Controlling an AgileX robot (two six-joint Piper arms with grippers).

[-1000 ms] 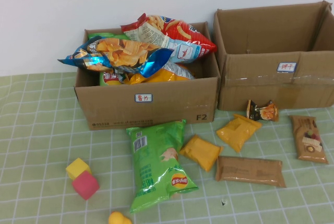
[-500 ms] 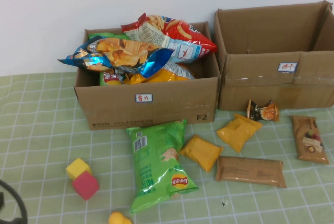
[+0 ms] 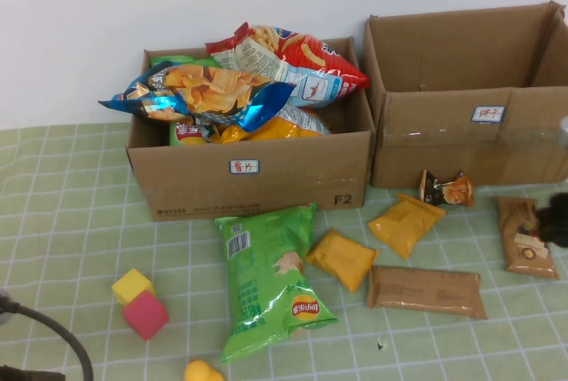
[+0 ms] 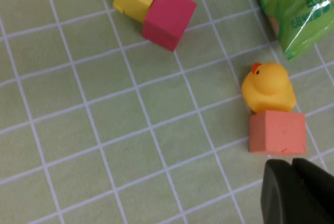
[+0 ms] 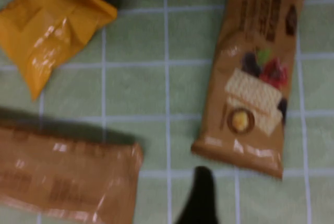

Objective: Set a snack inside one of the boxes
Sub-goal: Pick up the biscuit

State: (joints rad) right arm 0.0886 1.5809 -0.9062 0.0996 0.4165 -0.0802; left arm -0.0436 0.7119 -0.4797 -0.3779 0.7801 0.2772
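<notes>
The left cardboard box is piled with chip bags. The right box shows nothing inside. On the cloth lie a green chip bag, two yellow packets, a long brown bar, a brown wafer pack and a small dark snack. My right gripper is at the right edge, over the wafer pack; in the right wrist view its dark tip is just short of that pack. My left gripper is shut and empty, well above the cloth near an orange cube.
A yellow duck touches the orange cube. A yellow cube and a pink cube lie at front left. The left arm's cable shows at the bottom left corner. A white wall stands behind the boxes.
The left arm's cable has come further into view at the bottom left. The right gripper has entered from the right edge over the wafer pack. The snacks have not moved.
</notes>
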